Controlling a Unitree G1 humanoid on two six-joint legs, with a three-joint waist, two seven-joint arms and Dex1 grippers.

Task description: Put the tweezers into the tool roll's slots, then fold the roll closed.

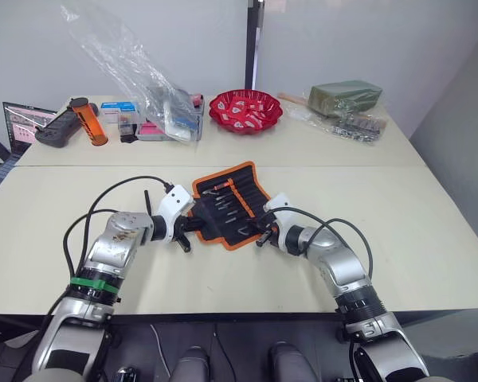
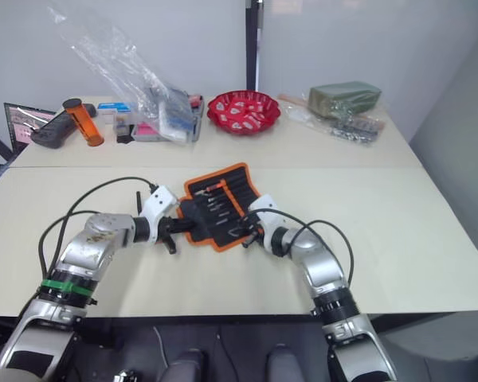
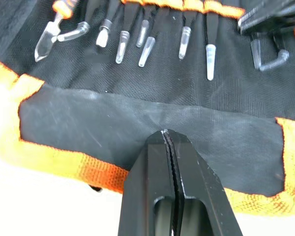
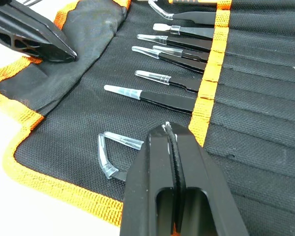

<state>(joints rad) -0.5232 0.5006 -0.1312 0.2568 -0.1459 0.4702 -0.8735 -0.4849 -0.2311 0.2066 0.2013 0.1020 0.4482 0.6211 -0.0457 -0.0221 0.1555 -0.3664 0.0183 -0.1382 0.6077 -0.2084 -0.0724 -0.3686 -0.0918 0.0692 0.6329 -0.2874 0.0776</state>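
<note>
The tool roll (image 1: 227,204) is lying open at the middle of the head view, on the near table (image 1: 430,239), with wide bare tabletop spreading to either side. The left gripper (image 1: 193,224) is sitting at the roll's left edge, the right gripper (image 1: 262,231) at its lower right edge. The left wrist view is showing that gripper's fingers pressed together over a black flap with orange edging (image 3: 54,160); whether they are pinching it I cannot tell. The right wrist view is showing closed fingers empty above the slots (image 4: 265,98), where tweezers (image 4: 157,98) with clear tip caps are sitting tucked.
</note>
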